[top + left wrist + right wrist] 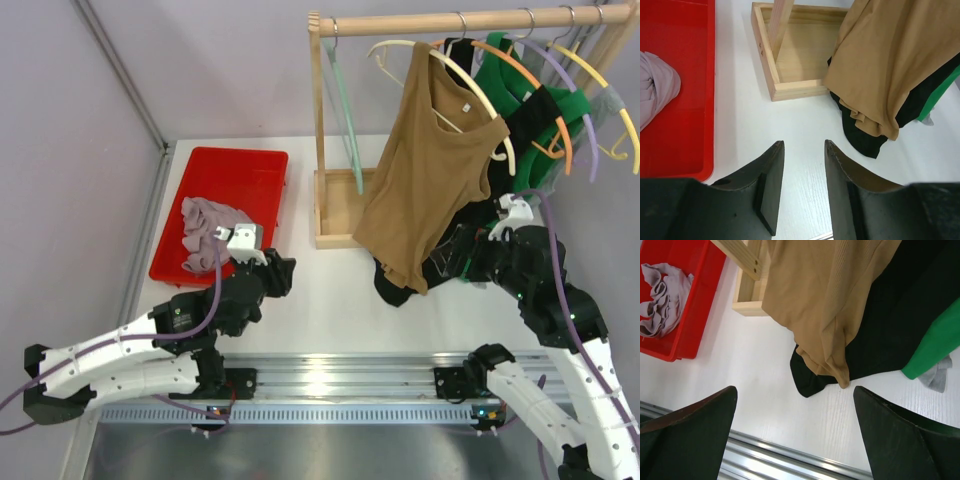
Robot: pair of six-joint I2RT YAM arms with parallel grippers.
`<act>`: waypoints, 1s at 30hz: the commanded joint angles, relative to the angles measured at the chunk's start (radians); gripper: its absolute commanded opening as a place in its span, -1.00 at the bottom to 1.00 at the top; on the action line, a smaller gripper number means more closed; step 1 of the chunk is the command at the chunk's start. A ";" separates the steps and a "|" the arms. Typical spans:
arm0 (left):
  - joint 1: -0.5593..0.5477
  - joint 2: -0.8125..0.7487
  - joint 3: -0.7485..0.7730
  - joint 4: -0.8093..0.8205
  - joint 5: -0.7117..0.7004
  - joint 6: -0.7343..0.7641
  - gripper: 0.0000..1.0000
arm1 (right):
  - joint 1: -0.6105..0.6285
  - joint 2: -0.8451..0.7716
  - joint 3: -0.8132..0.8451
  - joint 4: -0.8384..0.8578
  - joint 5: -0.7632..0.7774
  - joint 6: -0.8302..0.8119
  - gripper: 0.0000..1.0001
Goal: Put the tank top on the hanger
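The pale mauve tank top (205, 232) lies crumpled in the red bin (250, 175) at the left; it also shows in the left wrist view (655, 85) and the right wrist view (662, 300). The mint-green hanger (347, 115) hangs empty at the left end of the wooden rail, seen edge-on beside the post. My left gripper (284, 272) hovers over the table just right of the bin, its jaws a little apart and empty (804, 150). My right gripper (458, 255) hovers by the hems of the hanging clothes, wide open and empty (795, 395).
A wooden rack (322, 130) with a box base (790, 60) stands at the back. On it hang a tan-brown top (430, 170) on a cream hanger, black (900, 325) and green (535, 110) garments, and orange, lilac and yellow hangers. An aluminium rail (330, 375) runs along the near edge.
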 commanded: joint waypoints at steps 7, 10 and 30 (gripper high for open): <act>-0.001 0.044 0.041 0.027 -0.016 -0.002 -0.09 | -0.012 0.015 0.007 0.012 -0.033 -0.026 0.99; 0.000 0.079 0.061 0.065 -0.025 0.021 0.01 | -0.012 0.035 0.012 0.009 -0.039 -0.027 1.00; 0.953 0.538 0.215 -0.127 0.210 -0.129 0.15 | -0.014 0.045 -0.031 0.056 -0.200 -0.027 0.99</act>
